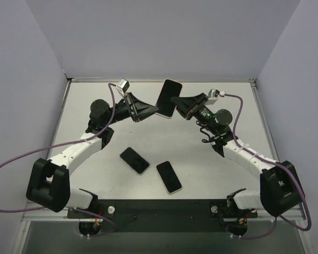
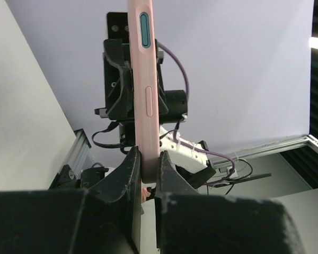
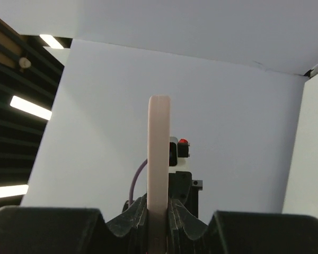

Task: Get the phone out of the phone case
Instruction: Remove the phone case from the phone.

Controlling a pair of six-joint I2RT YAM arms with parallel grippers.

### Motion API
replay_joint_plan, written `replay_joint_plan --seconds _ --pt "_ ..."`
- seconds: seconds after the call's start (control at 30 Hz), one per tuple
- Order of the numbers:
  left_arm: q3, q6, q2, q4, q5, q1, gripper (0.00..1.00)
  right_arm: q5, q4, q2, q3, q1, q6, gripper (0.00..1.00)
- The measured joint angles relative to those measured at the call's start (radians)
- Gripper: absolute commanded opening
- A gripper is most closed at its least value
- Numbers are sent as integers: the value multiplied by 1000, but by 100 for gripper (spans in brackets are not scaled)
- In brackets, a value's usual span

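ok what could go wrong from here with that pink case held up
The left gripper and right gripper each pinch just a thin edge of the pink case, so a pull may make it slip. It hangs in the air over the table, so a slip could drop it, perhaps onto the two phones below.

Phone case [image 1: 168, 98]: plain pale pink, black screen face, teal-grey insert in one side button. Left gripper [image 2: 148, 177] and right gripper [image 3: 159, 214] are matte black; arms [image 1: 79, 151] are white and black with purple cables [image 1: 29, 151]. On the off-white table [image 1: 212, 159] lie an all-black phone [image 1: 134, 160] and a pale-rimmed phone [image 1: 169, 177] with a black face.
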Motion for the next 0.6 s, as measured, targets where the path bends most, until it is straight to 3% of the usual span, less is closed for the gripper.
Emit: replay_joint_plan --seconds 0.27,0.6 --pt "-1 -37 0 23 -36 18 0 10 236 171 -12 12 251 0" --pt "24 -68 17 38 -89 43 0 117 360 313 29 72 449 0"
